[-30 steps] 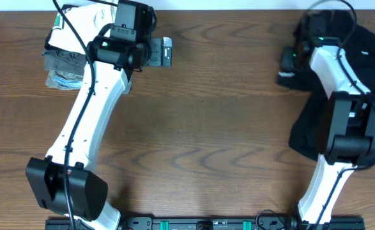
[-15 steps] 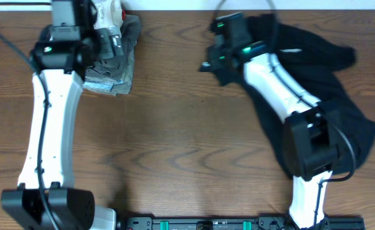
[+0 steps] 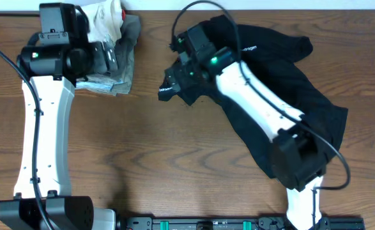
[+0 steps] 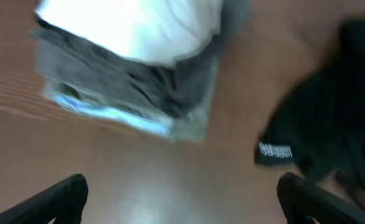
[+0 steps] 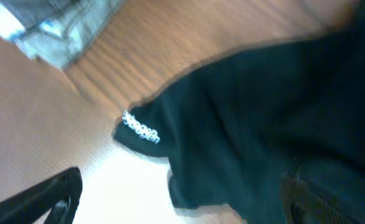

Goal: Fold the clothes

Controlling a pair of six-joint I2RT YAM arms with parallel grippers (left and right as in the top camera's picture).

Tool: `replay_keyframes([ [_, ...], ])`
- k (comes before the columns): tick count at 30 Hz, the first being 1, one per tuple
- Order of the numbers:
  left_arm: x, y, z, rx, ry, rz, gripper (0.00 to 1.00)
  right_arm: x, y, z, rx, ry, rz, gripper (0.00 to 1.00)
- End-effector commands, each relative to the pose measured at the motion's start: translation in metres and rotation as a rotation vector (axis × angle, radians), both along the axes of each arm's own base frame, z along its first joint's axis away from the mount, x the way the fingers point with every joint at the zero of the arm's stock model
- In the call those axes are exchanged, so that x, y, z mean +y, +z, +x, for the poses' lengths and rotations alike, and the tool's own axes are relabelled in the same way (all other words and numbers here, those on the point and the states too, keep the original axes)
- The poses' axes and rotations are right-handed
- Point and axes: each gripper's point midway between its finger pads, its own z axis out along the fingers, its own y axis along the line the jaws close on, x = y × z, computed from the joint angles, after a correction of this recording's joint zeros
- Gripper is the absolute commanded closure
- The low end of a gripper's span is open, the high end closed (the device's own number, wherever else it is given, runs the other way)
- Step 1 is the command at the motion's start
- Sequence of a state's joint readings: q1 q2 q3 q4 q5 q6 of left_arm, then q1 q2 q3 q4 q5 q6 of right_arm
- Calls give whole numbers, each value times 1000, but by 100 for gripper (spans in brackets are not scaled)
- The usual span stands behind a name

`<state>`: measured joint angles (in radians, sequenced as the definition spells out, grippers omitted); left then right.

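The clothes (image 3: 305, 83), one black garment, lie crumpled across the table's right half, reaching left to a corner with white lettering (image 3: 167, 91). My right gripper (image 3: 174, 80) hovers over that corner. In the right wrist view the black cloth (image 5: 263, 112) fills the right side, and its edge lies on the table between the wide-apart fingers; the right gripper (image 5: 185, 199) is open. My left gripper (image 3: 110, 57) sits at the back left beside the folded pile. It is open, and in the left wrist view only bare wood shows at the left gripper (image 4: 185, 202). The garment's lettered corner (image 4: 275, 151) shows at the right there.
A pile of folded white, grey and light blue garments (image 3: 114, 76) sits at the back left corner, close under the left wrist camera (image 4: 126, 81). The table's back edge (image 3: 155, 9) runs right behind it. The right arm (image 3: 257, 108) lies over the black cloth.
The right arm has dragged the black garment leftward toward the table's middle and its jaws have opened. The left arm has swung left over the folded pile.
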<state>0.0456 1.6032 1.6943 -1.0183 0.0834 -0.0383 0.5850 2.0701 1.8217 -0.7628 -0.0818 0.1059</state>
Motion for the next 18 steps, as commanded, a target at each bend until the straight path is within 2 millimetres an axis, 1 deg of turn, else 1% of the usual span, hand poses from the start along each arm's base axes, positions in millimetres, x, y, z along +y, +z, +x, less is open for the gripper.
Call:
replay_keyframes([
  [1,-33,4,-12,16,-204,-100,2,-30,82,1,-84,-64,77,1],
  [3,-49,-4,-22,57,-298,-139,2,-50,96,-10,-53,-81,79,1],
  [4,-56,-14,-26,85,-338,-138,2,-64,103,-20,-24,-91,80,1],
  [6,-64,-30,-30,121,-395,-123,2,-81,111,-38,29,-74,89,1],
  [8,-70,-48,-30,153,-428,-115,2,-102,115,-58,110,-94,96,1],
  [10,-74,-66,-25,168,-437,-119,2,-117,113,-74,176,-116,77,2],
  [14,-83,-99,-9,184,-459,-120,2,-136,99,-101,297,-170,-5,13],
  [16,-90,-114,-3,203,-476,-121,2,-148,92,-110,338,-255,-70,14],
  [18,-100,-131,0,226,-527,-113,2,-159,89,-117,350,-313,-127,14],
])
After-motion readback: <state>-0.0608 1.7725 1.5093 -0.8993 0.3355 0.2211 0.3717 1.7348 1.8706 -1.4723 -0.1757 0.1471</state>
